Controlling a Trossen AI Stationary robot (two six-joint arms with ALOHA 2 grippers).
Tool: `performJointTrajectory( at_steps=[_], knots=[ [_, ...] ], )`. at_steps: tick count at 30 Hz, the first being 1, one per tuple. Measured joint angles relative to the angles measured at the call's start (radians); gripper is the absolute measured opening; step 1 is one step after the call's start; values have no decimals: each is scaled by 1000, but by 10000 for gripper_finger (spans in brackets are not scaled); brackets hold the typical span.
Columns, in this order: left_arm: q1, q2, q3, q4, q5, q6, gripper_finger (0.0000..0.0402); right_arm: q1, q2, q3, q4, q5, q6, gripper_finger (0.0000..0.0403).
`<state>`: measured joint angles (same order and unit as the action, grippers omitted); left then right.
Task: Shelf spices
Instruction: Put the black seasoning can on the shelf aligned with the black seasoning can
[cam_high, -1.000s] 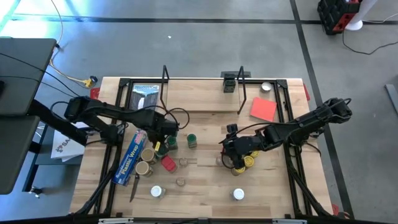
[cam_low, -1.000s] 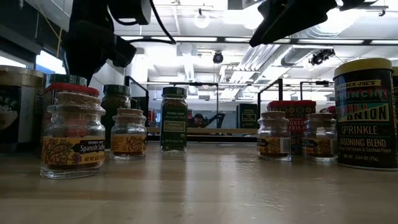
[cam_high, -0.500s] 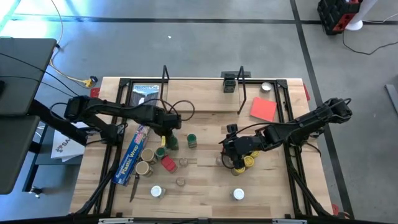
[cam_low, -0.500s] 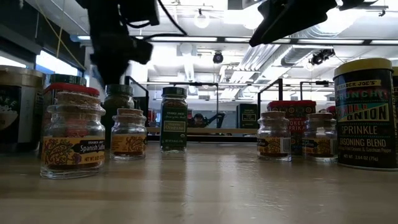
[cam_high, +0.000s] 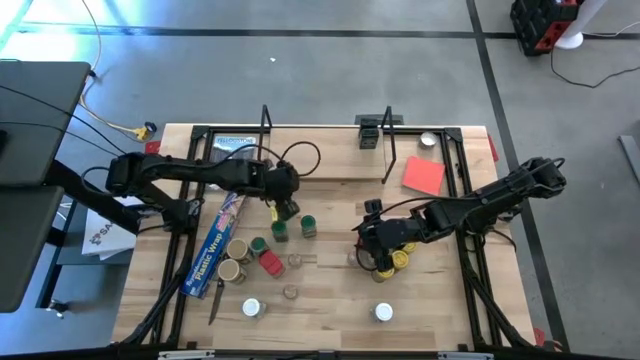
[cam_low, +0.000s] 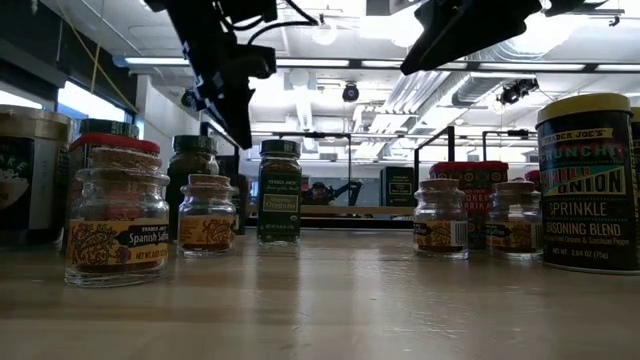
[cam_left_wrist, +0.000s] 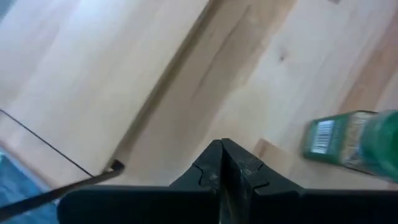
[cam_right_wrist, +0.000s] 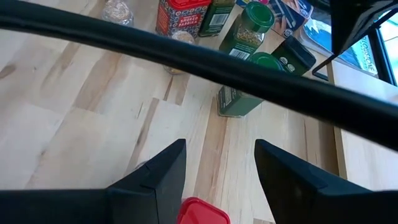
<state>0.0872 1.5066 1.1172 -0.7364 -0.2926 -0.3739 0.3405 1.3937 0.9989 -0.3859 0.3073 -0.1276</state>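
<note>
The left arm is stretched across the counter, its claw pressed together on nothing, raised over the green-lidded jars just before the shelf. The right claw is held with fingers apart over a red lid (nothing gripped), beside the yellow-lidded tins. Most spices are clustered mid-counter; bare wood is left along the near edge between two white-lidded jars.

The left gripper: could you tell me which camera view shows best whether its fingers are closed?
The left wrist view: the left gripper fills the foreground, its two fingers pressed together with nothing between. The high view shows it small, above the green-lidded jars. The low view shows only a dark silhouette. The right wrist view shows its fingertips at the top right.
</note>
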Motion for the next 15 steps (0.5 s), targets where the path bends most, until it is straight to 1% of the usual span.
performJointTrajectory(
  at_steps=[2, 4, 9, 11, 13, 15],
  knots=[
    [4, 0, 0, -18, 33, -27, 28, 0, 0, 0, 2, 0, 3, 185],
    [12, 0, 0, -54, 66, -67, 58, -1, 0, 0, 3, 0, 17, 185],
    [29, 0, 0, -148, 123, -156, 155, -2, 0, 0, 3, 0, 17, 185],
    [40, 0, 0, -196, 171, -191, 186, -2, 0, 0, 3, 0, 17, 185],
    [50, 0, 0, -254, 215, -200, 204, -2, 0, 0, 3, 0, 17, 185],
    [55, 0, 0, -321, 223, -203, 208, -2, 0, 0, 3, 0, 16, 185]
  ],
)
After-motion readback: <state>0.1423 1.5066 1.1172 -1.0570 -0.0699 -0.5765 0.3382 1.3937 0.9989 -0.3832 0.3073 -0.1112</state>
